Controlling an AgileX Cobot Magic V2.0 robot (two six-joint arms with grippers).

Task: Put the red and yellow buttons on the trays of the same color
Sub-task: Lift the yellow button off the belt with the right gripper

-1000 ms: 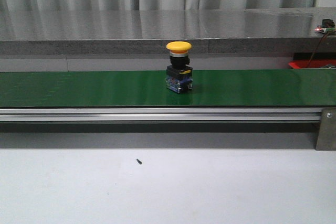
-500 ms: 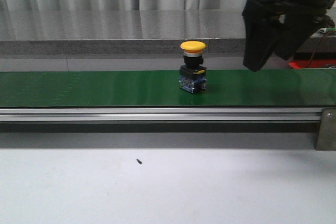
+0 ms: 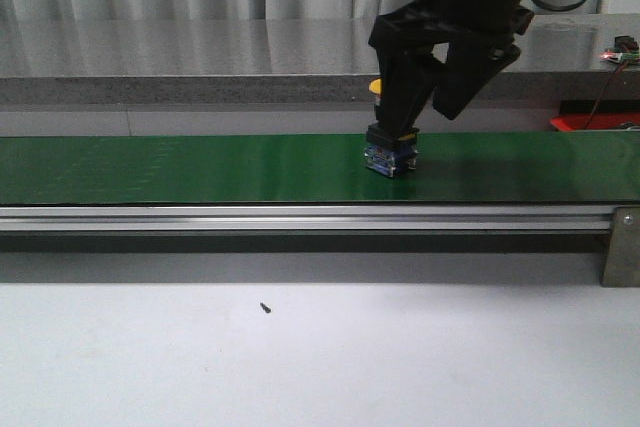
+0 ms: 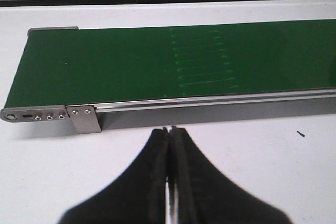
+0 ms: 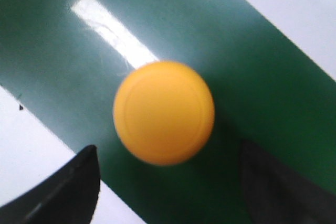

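The yellow button was seen standing upright on the green belt, well away from either end. The right end effector was poised directly over it, spread wide, with 1 finger on each side and nothing gripped yet. In the right wrist view the yellow cap sat roughly midway between the 2 dark fingertips, slightly blurred, so some motion was suspected. For a clean pick, the fingers would best be lowered past the cap to the black body beneath, kept centred, and closed only once the body was squarely between them. The cap was judged too smooth and rounded to pinch. The left end effector was held clenched and empty over the white bench. No trays could be made out.
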